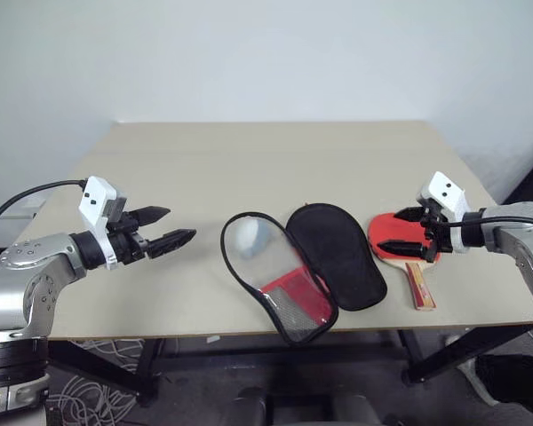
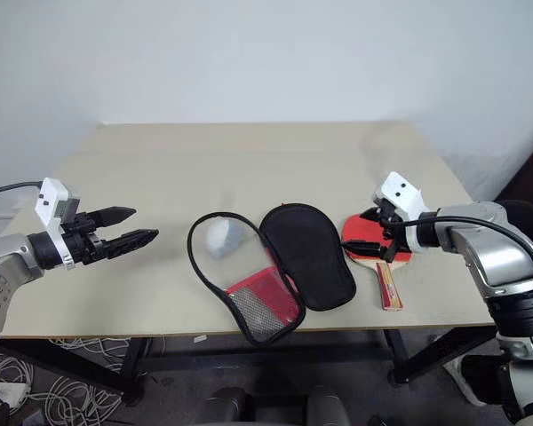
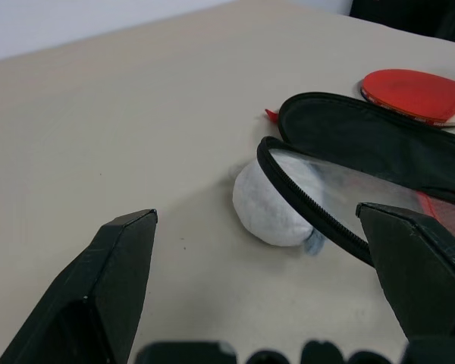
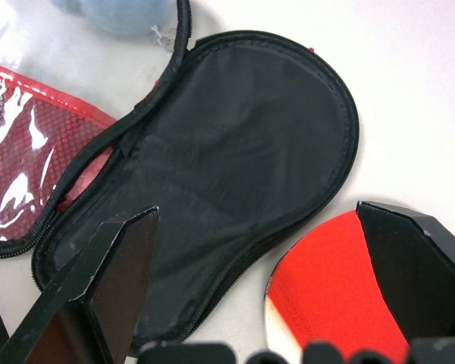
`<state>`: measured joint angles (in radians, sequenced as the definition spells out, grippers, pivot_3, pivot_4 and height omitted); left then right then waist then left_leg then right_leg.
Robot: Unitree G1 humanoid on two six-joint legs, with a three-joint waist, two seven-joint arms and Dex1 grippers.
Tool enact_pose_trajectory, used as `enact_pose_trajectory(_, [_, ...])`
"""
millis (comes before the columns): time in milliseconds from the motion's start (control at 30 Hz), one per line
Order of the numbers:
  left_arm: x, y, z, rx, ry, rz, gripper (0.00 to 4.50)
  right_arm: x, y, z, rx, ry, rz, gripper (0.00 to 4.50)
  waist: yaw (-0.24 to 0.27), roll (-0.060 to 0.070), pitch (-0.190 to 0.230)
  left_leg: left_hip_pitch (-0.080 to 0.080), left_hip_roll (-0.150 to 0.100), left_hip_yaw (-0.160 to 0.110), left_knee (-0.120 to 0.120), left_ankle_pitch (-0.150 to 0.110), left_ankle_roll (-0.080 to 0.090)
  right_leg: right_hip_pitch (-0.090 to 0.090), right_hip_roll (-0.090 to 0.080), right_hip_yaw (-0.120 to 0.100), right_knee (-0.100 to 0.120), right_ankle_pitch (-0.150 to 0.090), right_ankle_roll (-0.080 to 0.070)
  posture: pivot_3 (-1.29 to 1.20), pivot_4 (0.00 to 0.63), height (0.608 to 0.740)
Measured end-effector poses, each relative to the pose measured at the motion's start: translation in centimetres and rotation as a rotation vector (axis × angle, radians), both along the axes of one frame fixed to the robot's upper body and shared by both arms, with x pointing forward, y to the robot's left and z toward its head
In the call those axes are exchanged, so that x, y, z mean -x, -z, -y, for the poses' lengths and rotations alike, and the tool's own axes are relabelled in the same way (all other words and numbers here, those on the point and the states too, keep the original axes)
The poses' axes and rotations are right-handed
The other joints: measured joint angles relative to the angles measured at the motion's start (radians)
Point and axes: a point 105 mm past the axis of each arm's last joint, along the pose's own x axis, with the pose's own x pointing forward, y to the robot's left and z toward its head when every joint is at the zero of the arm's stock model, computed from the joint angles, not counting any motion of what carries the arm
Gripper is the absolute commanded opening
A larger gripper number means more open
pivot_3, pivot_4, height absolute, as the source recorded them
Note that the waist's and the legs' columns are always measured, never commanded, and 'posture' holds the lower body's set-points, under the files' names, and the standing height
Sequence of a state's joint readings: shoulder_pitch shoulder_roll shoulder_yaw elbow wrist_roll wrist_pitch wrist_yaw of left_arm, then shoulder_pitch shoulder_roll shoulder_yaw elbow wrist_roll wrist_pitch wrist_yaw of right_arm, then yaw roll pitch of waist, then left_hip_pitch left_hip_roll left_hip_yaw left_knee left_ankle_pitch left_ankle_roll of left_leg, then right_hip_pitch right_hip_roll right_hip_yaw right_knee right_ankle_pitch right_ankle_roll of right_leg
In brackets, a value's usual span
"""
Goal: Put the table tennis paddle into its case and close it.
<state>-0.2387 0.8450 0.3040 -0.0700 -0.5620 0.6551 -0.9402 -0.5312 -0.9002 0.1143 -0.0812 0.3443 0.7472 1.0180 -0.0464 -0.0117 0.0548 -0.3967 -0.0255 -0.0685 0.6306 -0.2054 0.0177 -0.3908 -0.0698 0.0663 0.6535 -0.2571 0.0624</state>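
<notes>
Basically nothing's done yet: case [image 1: 324, 257] lies unzipped, paddle [image 1: 393, 238] on the counter [image 1: 249, 169] beside it, right hand [image 1: 407, 233] and left hand [image 1: 164, 228] both spread, empty.

**Paddle beside its opened case**

The case [image 1: 302, 271] lay unzipped near the table's front edge, spread flat in two halves: one showed plain black lining, the other a clear panel over red fabric and black mesh, edged by a black zipper. The paddle [image 1: 400, 244] lay flat just to the right of the black half, red face up, wooden handle pointing toward the front edge.
</notes>
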Motion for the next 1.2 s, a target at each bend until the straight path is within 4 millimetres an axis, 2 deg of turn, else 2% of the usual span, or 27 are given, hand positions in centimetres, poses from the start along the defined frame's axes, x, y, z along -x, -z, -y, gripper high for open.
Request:
enact_pose_trajectory(233, [-0.2,-0.2,0.1,0.001,0.001,0.005,4.47,1.0,0.0,0.7,-0.008,0.041,-0.008,4.5,0.0,-0.001,0.0,0.0,0.0,0.0,0.001,0.0,0.0,0.0,0.0,0.0,0.0,0.0,0.0,0.0,0.0,0.734])
enact_pose_trajectory(467, [-0.6,-1.0,0.3,0.003,0.009,0.027,4.47,0.7,-0.1,0.9,-0.017,0.093,0.012,4.5,0.0,-0.001,0.0,0.0,0.0,0.001,0.001,0.0,0.0,0.0,0.001,0.0,0.0,0.0,0.0,0.0,0.0,0.734])
enact_pose_trajectory(667, [-0.6,-0.9,0.2,0.005,0.011,0.022,4.47,0.6,1.0,1.3,-0.012,0.157,-0.004,4.5,0.0,-0.001,0.0,0.0,0.0,0.001,0.001,0.0,0.0,0.0,0.0,0.0,0.0,0.0,0.0,0.0,0.0,0.734])
enact_pose_trajectory(967, [-0.5,-0.6,-0.3,0.01,0.015,0.008,4.47,0.7,1.2,0.5,-0.036,0.178,-0.014,4.5,0.0,-0.001,0.0,0.0,0.0,0.001,0.001,0.0,0.0,0.0,0.001,0.0,0.0,0.0,0.0,0.0,0.0,0.734])
enact_pose_trajectory(1200, [-0.6,-0.4,-0.5,0.012,0.005,0.004,4.47,0.5,0.5,0.3,-0.036,0.186,-0.009,4.5,0.0,-0.001,0.0,0.0,0.0,0.001,0.001,0.0,0.0,0.0,0.0,0.0,0.0,0.0,0.0,0.0,0.0,0.734])
